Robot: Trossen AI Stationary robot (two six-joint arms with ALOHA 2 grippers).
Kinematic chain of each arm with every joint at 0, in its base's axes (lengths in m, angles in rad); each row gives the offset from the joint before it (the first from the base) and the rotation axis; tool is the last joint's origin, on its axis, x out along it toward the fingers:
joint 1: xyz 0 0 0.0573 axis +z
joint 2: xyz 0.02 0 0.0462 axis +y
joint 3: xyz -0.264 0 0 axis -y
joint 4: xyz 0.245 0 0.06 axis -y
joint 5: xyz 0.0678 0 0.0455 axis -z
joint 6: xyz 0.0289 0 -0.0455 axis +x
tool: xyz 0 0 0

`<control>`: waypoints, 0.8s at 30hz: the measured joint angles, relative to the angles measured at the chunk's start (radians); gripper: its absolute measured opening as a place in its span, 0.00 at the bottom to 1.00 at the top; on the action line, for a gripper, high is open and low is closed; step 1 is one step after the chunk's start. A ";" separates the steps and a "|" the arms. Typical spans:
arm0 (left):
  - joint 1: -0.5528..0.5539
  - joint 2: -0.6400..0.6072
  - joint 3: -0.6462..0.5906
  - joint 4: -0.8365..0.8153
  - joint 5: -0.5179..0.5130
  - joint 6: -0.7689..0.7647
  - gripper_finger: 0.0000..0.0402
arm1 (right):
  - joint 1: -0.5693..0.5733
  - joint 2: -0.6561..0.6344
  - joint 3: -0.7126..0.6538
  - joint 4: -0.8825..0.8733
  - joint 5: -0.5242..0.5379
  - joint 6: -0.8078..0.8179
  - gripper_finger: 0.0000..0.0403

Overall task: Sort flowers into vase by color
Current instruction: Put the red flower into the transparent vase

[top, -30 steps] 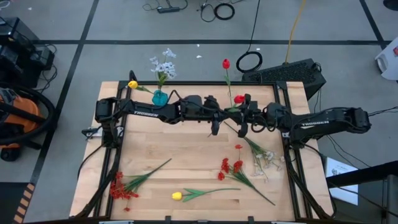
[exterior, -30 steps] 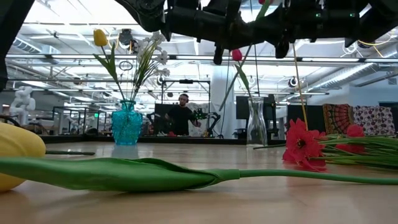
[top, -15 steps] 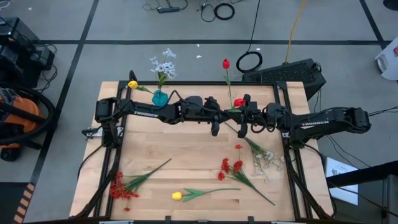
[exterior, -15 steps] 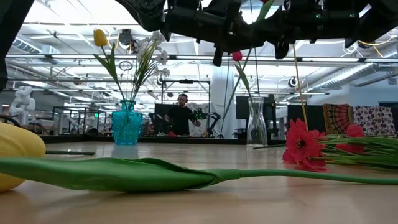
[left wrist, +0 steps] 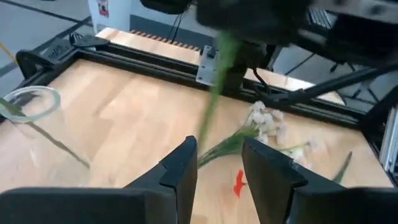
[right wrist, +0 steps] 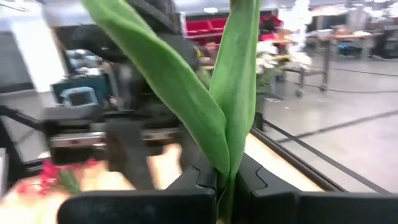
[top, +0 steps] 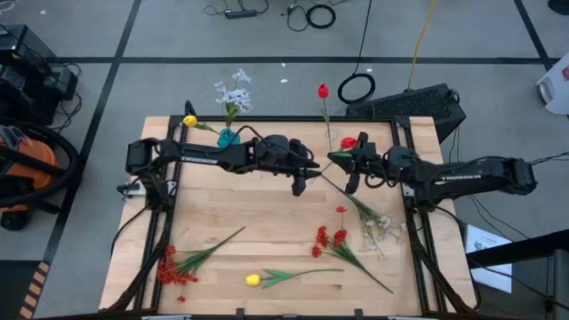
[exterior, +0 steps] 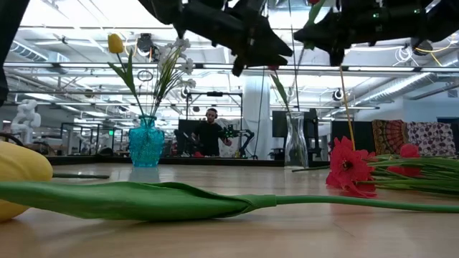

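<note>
1. Nearest the front edge of the tabletop (top: 267, 213) lies a yellow tulip (top: 253, 280), its stem running sideways with the blossom pointing toward my left side.
2. Four more loose sprays lie flat: a red bunch (top: 173, 267) at my front left with its stem slanting up toward the middle, a red spray (top: 331, 240) right of centre, one small red blossom (top: 340, 210) above it, and a pale white cluster (top: 380, 229) near the right rail.
3. Mid-tabletop, my right end effector (top: 351, 169) is pressed together on a red tulip (top: 348, 142); its green leaves stand roughly upright between the fingers (right wrist: 186, 180).
4. My left end effector (top: 299, 182) hovers just beside it with its fingers (left wrist: 180, 171) spread, nothing between them.
5. At the far edge stand two vases: a teal vase (top: 228, 140) with one yellow bloom and a white-blue spray, and a clear vase (exterior: 295, 140) with one upright red tulip (top: 323, 91).
6. Beyond, a person (exterior: 209, 135) sits in the room.
</note>
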 joint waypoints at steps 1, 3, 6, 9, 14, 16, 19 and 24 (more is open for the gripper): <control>-0.005 -0.012 -0.001 -0.028 0.003 0.010 0.33 | 0.000 -0.014 0.000 -0.024 0.018 -0.001 0.00; -0.015 -0.026 -0.015 -0.046 0.005 0.031 0.33 | 0.000 -0.039 0.000 -0.063 0.034 0.003 0.00; -0.022 -0.062 -0.078 -0.045 0.010 0.033 0.33 | -0.003 -0.068 0.000 -0.110 0.060 0.010 0.00; -0.020 -0.100 -0.179 0.049 0.009 0.003 0.33 | -0.006 -0.089 0.001 -0.157 0.103 0.016 0.00; -0.021 -0.235 -0.412 0.264 0.008 -0.078 0.33 | -0.041 -0.088 0.069 -0.304 0.144 0.039 0.00; -0.020 -0.284 -0.490 0.353 0.005 -0.098 0.33 | -0.065 -0.084 0.116 -0.357 0.145 0.020 0.00; -0.022 -0.371 -0.596 0.412 0.001 -0.103 0.33 | -0.113 -0.057 0.205 -0.414 0.144 -0.010 0.00; -0.035 -0.454 -0.687 0.457 -0.010 -0.103 0.33 | -0.223 -0.014 0.349 -0.530 0.140 -0.068 0.00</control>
